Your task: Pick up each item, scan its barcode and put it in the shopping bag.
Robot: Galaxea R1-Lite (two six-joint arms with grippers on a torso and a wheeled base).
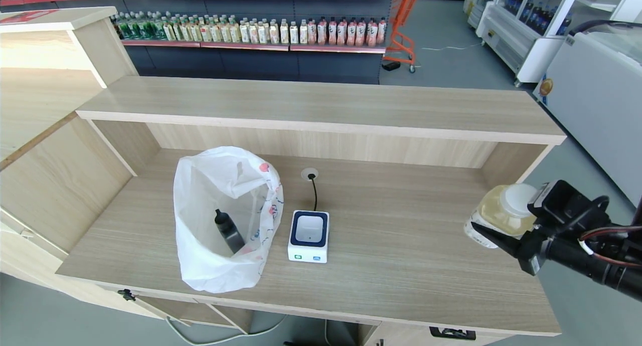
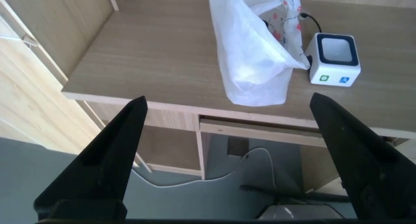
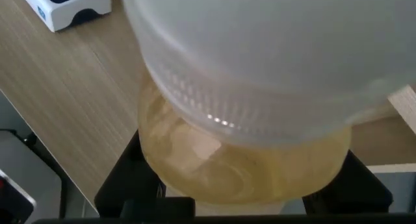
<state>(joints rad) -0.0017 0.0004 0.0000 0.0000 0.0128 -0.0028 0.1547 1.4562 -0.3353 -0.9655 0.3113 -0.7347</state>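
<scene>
Altogether one jar (image 1: pixel 497 211), one bag (image 1: pixel 210 185).

Pretty bright and even all over, looks like overhead shop lighting. Shadows stay soft, with only a slightly darker patch inside the pale wooden counter (image 1: pixel 321 105) recess around 10 o'clock. There's a small glare streak on the translucent white ribbed lid (image 3: pixel 273 62) of the pale yellow plastic jar (image 3: pixel 240 175). Straight edges bow toward the head view's corners.

Desk (image 1: pixel 401 245): matt wood-grain laminate. Bag (image 1: pixel 210 185): thin, crinkled translucent plastic. Scanner (image 1: pixel 308 253): glossy white plastic. Jar (image 1: pixel 494 213): clear smooth plastic, ribbed translucent lid (image 1: pixel 516 196).
</scene>
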